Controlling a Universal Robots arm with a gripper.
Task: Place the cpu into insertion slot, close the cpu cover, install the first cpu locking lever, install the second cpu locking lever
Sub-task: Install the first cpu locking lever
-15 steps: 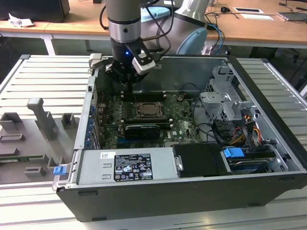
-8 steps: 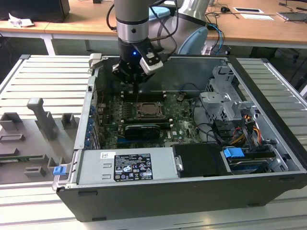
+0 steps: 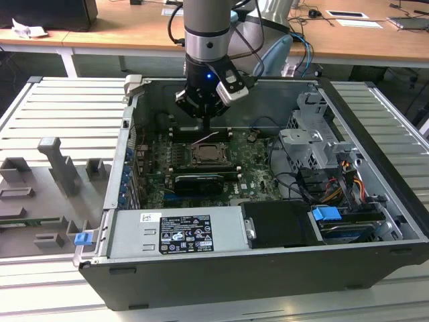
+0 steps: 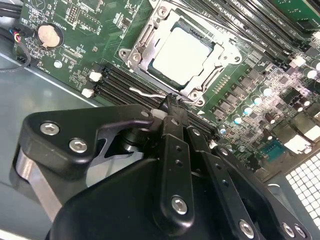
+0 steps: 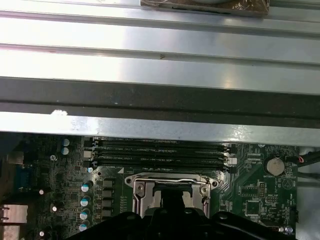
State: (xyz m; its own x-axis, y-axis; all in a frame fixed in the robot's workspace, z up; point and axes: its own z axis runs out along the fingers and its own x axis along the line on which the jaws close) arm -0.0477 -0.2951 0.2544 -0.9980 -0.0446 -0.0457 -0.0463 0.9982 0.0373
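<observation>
The cpu [image 4: 182, 54] lies flat in the insertion slot [image 4: 161, 11], pale face up. The cpu cover [image 4: 141, 44] is down around it, and the chip shows through its window. A thin silvery locking lever [image 4: 145, 92] stands raised off the slot's edge beside the memory slots; in the exterior view this lever [image 3: 204, 139] rises just under the arm. My gripper [image 4: 172, 105] is shut, its tip at the lever's end, touching it or nearly so. In the exterior view the gripper [image 3: 203, 126] hangs just behind the slot [image 3: 211, 155]. The first wrist view has the slot [image 5: 145, 190] right ahead of the fingers.
Long black memory slots [image 4: 125, 82] run beside the slot. A coin battery [image 4: 48, 34] sits on the green board. The open case holds a power supply [image 3: 177, 231] in front, a black card [image 3: 198, 182], and a drive cage [image 3: 315, 134] with cables [image 3: 335, 181] on the exterior view's right.
</observation>
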